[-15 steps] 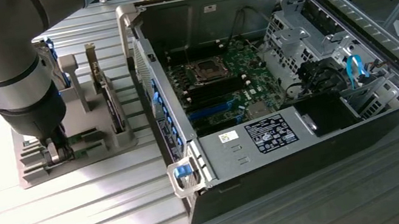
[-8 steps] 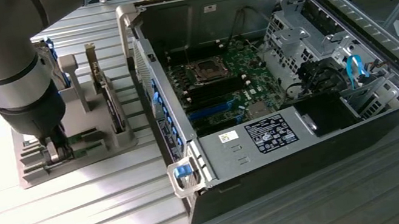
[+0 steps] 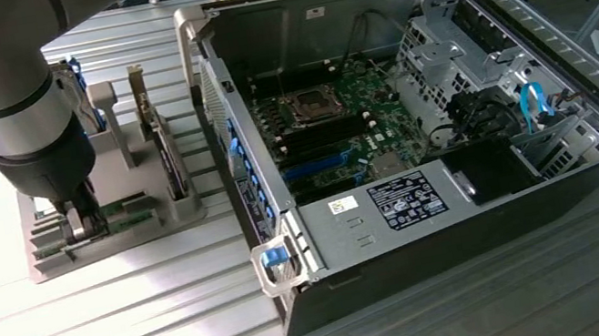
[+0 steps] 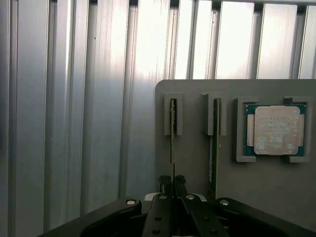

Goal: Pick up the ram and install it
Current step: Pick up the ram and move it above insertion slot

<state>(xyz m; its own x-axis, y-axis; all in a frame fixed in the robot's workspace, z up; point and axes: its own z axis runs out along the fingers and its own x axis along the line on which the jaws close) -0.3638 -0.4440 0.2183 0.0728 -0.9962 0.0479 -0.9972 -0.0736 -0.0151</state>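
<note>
You will find the ram (image 4: pixel 173 133), a thin green board standing on edge, in the slot beside the grey holder's (image 4: pixel 195 158) edge, long axis parallel to that edge. The jaws are clamped on it.

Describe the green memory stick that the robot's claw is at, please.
The memory stick is a thin, narrow green board, seen edge-on. It stands on its long edge in a slot of the grey holder, with one end in a raised bracket. The gripper is shut on the middle of its length, one finger on each face. A second stick like it stands apart in the next slot.
</note>
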